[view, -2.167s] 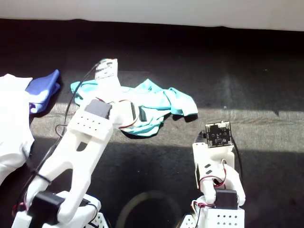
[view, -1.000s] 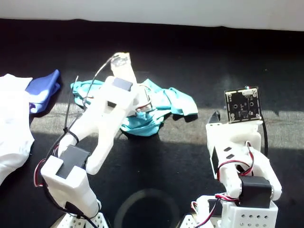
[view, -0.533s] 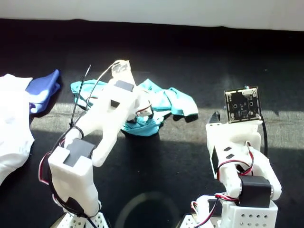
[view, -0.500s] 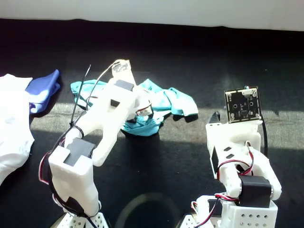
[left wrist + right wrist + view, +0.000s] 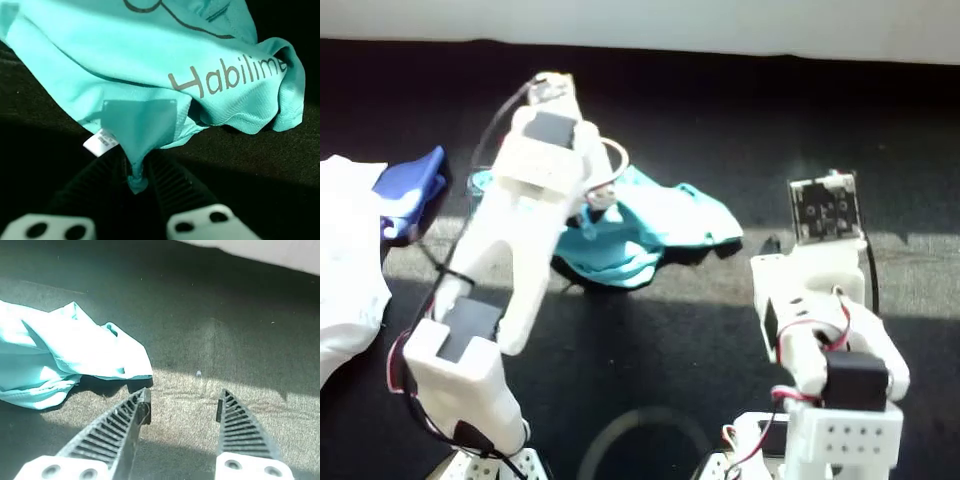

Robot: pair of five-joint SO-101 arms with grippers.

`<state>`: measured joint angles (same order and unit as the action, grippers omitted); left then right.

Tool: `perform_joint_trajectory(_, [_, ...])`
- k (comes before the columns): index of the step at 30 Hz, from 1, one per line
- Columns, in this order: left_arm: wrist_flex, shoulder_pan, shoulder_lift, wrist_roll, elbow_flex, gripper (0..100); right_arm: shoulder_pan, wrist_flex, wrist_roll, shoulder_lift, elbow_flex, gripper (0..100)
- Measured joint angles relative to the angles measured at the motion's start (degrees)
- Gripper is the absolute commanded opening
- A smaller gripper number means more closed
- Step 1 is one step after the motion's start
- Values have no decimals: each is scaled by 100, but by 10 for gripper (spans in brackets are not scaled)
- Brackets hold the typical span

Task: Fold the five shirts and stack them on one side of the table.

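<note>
A crumpled teal shirt (image 5: 650, 225) lies mid-table, partly lifted. My left gripper (image 5: 136, 172) is shut on a fold of the teal shirt (image 5: 150, 75) near its white label; in the high view the left arm (image 5: 535, 190) stretches over the shirt's left part. My right gripper (image 5: 182, 400) stands open above bare table, just off the edge of the teal shirt (image 5: 65, 355). The right arm (image 5: 820, 300) sits to the right of the shirt. A blue shirt (image 5: 412, 185) and a white shirt (image 5: 345, 250) lie at the table's left edge.
The table is covered in dark cloth (image 5: 770, 130), with a sunlit band crossing its middle. A pale wall strip (image 5: 720, 25) runs along the far edge. Bare cloth lies right of and beyond the teal shirt.
The left arm has moved only a little, and its gripper has closed on the teal shirt, so the cloth has lifted slightly at the grip. The right arm rose and its gripper opened.
</note>
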<state>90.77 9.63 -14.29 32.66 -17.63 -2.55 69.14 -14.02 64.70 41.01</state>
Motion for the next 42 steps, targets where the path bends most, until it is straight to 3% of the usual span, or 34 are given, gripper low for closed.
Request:
perform_joint_trajectory(4, [686,-695,422,-1187,-220,9,0,-123,105,-1134,-308,215])
perform_joint_trajectory(11, [932,-2163,1582,-3358,18,9,-352,-202,782,-3244,-2251,216])
perform_joint_trajectory(19, [985,-3455,3534,-4949,2593,9,-1477,-202,1433,-6031,-4818,217])
perform_joint_trajectory(24, [976,-4633,4378,-6075,4053,9,-2127,-53,1635,-7648,-6242,217])
perform_joint_trajectory(30, [976,-5749,4747,-6576,4325,9,-2673,-35,1635,-9380,-7297,217])
perform_joint_trajectory(40, [976,-5811,4747,-6611,4378,9,-2892,132,1635,-11332,-8123,212])
perform_joint_trajectory(42, [958,-5811,4747,-6611,4378,9,-2963,281,1635,-11464,-8343,171])
